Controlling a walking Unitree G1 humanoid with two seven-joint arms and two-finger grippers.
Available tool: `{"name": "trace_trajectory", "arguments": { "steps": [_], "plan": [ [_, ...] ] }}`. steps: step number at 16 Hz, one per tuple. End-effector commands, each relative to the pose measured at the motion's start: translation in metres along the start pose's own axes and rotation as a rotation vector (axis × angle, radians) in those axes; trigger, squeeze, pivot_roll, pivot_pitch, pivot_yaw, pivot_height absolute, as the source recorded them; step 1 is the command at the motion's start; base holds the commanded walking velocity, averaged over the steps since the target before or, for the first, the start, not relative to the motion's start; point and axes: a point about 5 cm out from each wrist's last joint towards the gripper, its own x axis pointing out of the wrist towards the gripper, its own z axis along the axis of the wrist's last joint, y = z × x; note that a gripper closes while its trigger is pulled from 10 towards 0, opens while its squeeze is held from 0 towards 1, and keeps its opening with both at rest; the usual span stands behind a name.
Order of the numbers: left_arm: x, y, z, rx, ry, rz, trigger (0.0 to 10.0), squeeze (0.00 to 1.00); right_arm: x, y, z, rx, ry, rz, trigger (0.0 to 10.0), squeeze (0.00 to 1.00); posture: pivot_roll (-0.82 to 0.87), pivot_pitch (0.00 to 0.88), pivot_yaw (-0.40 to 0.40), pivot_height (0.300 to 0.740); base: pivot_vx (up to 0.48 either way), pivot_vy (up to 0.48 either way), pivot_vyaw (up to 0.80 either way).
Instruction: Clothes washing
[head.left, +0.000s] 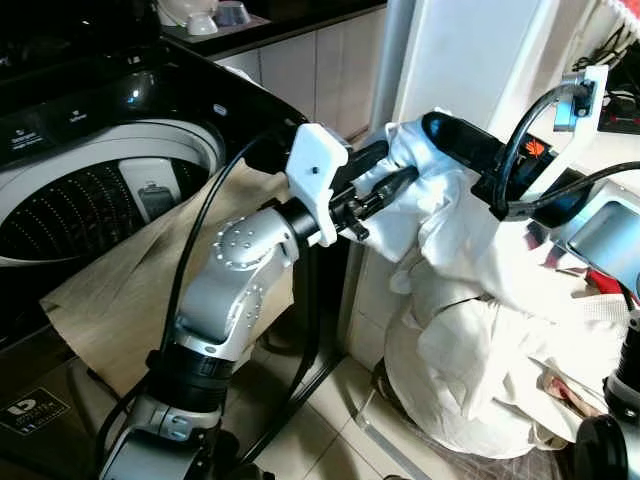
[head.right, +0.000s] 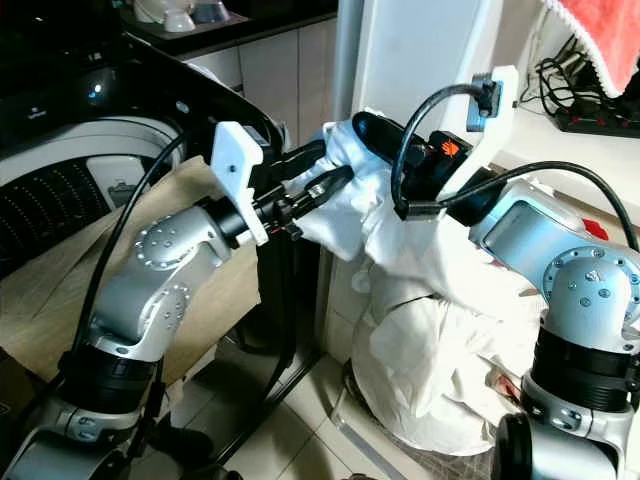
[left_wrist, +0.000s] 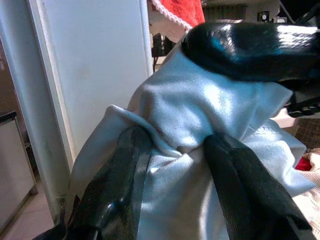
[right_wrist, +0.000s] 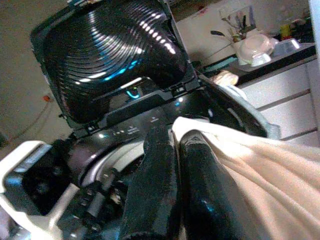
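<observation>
A large white garment (head.left: 470, 330) hangs bunched between both grippers and spills down onto a heap near the floor, right of the washing machine. My left gripper (head.left: 395, 178) reaches right from the washer side and is open at a fold of the garment (left_wrist: 190, 110), which fills the gap between its fingers (left_wrist: 125, 170). My right gripper (head.left: 440, 128) sits just above it, shut on the garment's upper edge (right_wrist: 250, 160). The top-loading washing machine (head.left: 120, 130) stands at the left with its drum (head.left: 80, 215) open and its dark lid (right_wrist: 115, 55) raised.
A tan sheet (head.left: 130, 290) drapes over the washer's front edge. A white upright panel (head.left: 470, 50) stands behind the garment. A counter with bowls (head.left: 200, 20) lies at the back, a red towel (head.right: 600, 30) hangs top right, and the tiled floor (head.left: 320, 440) lies below.
</observation>
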Motion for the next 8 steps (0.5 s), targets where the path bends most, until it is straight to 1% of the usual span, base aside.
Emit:
{"name": "trace_trajectory", "arguments": {
  "steps": [1, 4, 5, 6, 7, 8],
  "plan": [
    [0.0034, -0.0031, 0.0023, 0.003, -0.007, -0.019, 10.0, 0.00, 0.0022, 0.0111, 0.0062, -0.013, -0.012, 0.045, 0.0, 0.00, -0.11, 0.000, -0.010, 0.740, 0.000, 0.000, 0.00],
    [0.0022, -0.0069, -0.0024, -0.002, 0.011, -0.041, 10.0, 0.00, 0.0046, 0.0156, 0.0041, 0.009, -0.007, 0.056, 0.0, 0.00, -0.11, 0.000, -0.009, 0.740, 0.000, 0.000, 0.00],
    [0.0025, -0.0057, -0.0056, 0.004, 0.022, -0.015, 4.8, 0.00, 0.0053, 0.0172, 0.0040, 0.016, -0.009, 0.061, 0.0, 0.00, -0.11, 0.000, -0.009, 0.740, 0.000, 0.000, 0.00],
    [0.0032, -0.0049, -0.0060, -0.004, 0.016, -0.001, 0.6, 0.00, 0.0056, 0.0182, 0.0037, 0.020, -0.010, 0.061, 0.0, 0.00, -0.11, 0.000, -0.005, 0.740, 0.000, 0.000, 0.00],
    [0.0035, -0.0056, -0.0051, -0.022, 0.005, -0.011, 0.0, 0.00, 0.0057, 0.0185, 0.0036, 0.024, -0.011, 0.059, 0.0, 0.00, -0.11, 0.000, -0.002, 0.740, 0.000, 0.000, 0.00],
    [0.0034, -0.0072, -0.0044, -0.037, -0.005, -0.029, 0.0, 0.00, 0.0059, 0.0188, 0.0035, 0.026, -0.011, 0.057, 0.0, 0.00, -0.11, 0.000, -0.001, 0.740, 0.000, 0.000, 0.00]
  ]
}}
